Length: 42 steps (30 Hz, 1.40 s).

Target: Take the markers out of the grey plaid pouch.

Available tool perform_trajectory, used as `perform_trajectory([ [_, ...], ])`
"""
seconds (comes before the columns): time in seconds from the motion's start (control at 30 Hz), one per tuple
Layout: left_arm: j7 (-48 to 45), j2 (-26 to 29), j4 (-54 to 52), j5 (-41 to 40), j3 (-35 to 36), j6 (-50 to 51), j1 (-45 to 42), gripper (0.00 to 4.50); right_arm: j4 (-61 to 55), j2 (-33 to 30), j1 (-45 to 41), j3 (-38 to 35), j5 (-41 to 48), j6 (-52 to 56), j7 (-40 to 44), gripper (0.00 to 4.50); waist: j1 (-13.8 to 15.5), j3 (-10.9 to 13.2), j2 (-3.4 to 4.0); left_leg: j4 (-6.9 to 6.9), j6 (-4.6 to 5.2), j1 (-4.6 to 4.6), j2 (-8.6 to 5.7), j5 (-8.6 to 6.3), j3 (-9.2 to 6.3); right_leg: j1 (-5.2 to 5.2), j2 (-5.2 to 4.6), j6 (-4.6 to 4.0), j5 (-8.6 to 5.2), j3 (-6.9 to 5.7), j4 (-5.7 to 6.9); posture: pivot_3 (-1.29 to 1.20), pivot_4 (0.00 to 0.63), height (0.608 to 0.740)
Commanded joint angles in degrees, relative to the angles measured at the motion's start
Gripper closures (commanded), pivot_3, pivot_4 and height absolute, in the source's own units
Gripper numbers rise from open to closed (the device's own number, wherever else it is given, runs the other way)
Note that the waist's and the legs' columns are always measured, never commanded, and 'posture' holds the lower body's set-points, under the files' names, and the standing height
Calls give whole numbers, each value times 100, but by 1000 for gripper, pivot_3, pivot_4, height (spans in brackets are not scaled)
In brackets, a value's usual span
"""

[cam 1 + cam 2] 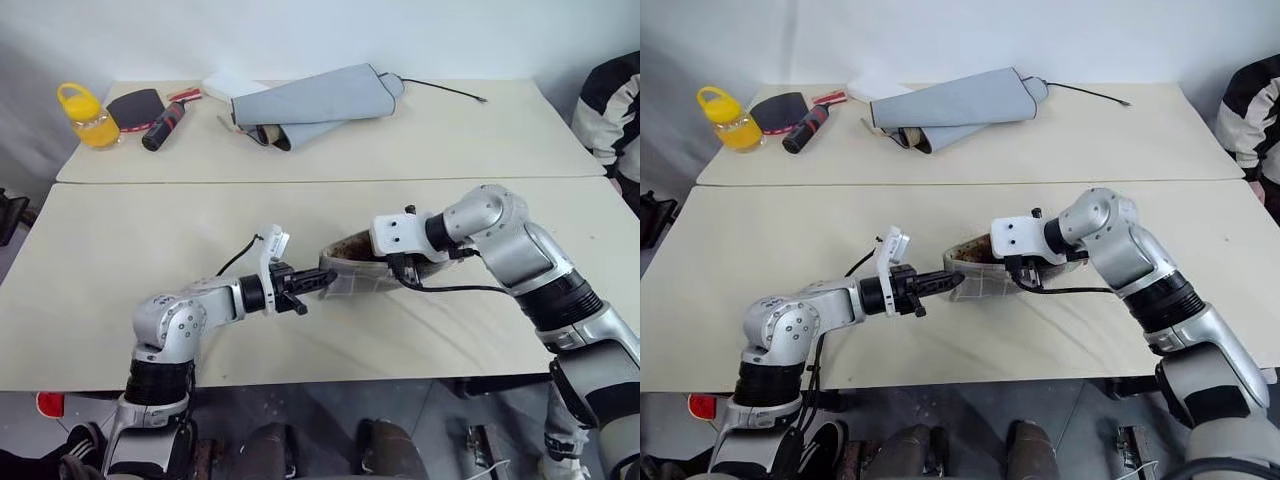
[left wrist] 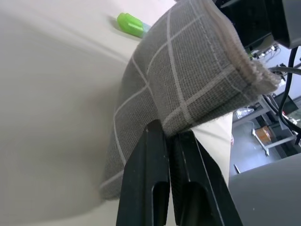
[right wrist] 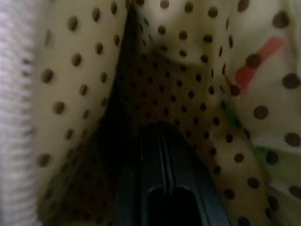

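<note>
Left wrist view gave the closest look at the grey plaid pouch [image 2: 188, 80]: coarse woven grey cloth crossed by thin white grid lines, its rim stitched and fraying pale at one corner. The left gripper [image 2: 170, 141] had its two smooth black fingers pressed together on a lower fold of that cloth, pinching it. Beyond the pouch a bright green marker [image 2: 130, 24] lay on the table, with just its rounded end visible past the fabric.

From the head cameras the pouch sat near the middle of the near table [image 1: 100, 300], a plain beige matte top, its mouth gaping toward the right arm and showing a dark brownish lining. The right gripper [image 1: 1012, 262] was buried in that mouth, so its fingertips were hidden there.

The right wrist view looked inside instead: cream lining printed with brown dots, creased into a deep dark fold, and the black fingers [image 3: 162, 188] lying closed against each other. A reddish streak and a green smudge showed at one side, too blurred to identify.

On the far table lay a folded light-grey fabric [image 1: 315, 100], a yellow jar [image 1: 88, 117] and a red-and-black paddle [image 1: 150, 108].
</note>
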Motion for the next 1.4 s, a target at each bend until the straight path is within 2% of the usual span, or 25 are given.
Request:
perform_trajectory([
  [0.03, -6, -11, 23, 79, 23, -161, -61, 4500, -122, -53, 68, -113, 28, 129, 107, 4104, 0, 0, 0, -1, 0, 1, 0, 0, 0, 0, 0, 0, 0, 0, 0, 0, 150, 740],
  [0.17, -10, -16, -126, 111, -70, -221, 3, 4500, -364, -125, 133, -189, 131, 360, 277, 2928, 7, 0, 0, 2, 0, 0, 0, 0, -2, 2, 0, 0, 0, 0, 1, 0, 150, 740],
  [0.8, 210, -166, -524, 180, -231, -257, 189, 4500, 2, 29, 448, 108, -341, -223, 165, 2928, 0, 0, 0, 3, 0, 1, 1, 0, -1, 2, 0, 0, 0, 1, 1, 0, 150, 740],
  [1.0, 216, -200, -504, 225, -260, -291, 187, 4500, 512, 363, 532, 148, -487, -658, -126, 2928, -28, -4, -6, 5, 0, 7, 3, 0, -1, 8, 1, 0, 0, 1, 2, 0, 150, 740],
  [1.17, 218, -148, -539, 273, -243, -310, 252, 4500, 289, 210, 460, -247, -283, -555, -91, 3976, -47, -4, -6, 10, -1, 9, 4, 1, 0, 10, 1, -1, 0, 5, 4, 0, 150, 740],
  [1.4, 251, -157, -580, 274, -262, -323, 269, 4500, -502, -170, 448, -898, 392, 212, 213, 3977, 0, -4, -6, 8, 0, 0, 3, 0, -2, 3, -2, -1, 0, 3, 1, 0, 150, 740],
])
